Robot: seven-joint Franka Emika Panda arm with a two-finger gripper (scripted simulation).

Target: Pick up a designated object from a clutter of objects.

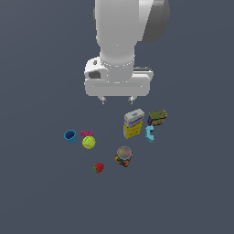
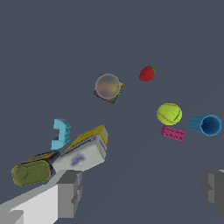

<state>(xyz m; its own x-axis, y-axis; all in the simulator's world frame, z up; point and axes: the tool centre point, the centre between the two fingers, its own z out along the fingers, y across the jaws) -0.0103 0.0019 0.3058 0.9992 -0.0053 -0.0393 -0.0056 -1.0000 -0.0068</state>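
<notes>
Gripper [image 1: 118, 99] – fingers [image 2: 70, 192] spread wide, holding nothing, above the clutter | tennis ball [image 1: 88, 142] on tabletop [image 1: 41, 192] – touching pink brick [image 1: 86, 133], beside blue cup [image 1: 70, 136].

Dark grey floor [image 1: 36, 192] under ball [image 1: 88, 142], cup [image 1: 70, 136], jar [image 1: 124, 156], box [image 1: 133, 123].

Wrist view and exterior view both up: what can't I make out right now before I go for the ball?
- Yellow-white box: label print too small and blurred in both views.
- Jar: contents blurred behind its round lid.
- Gripper: fingers cut off by the wrist view's edge.
- Yellow-green ball against pink toy brick: contact unclear.
</notes>
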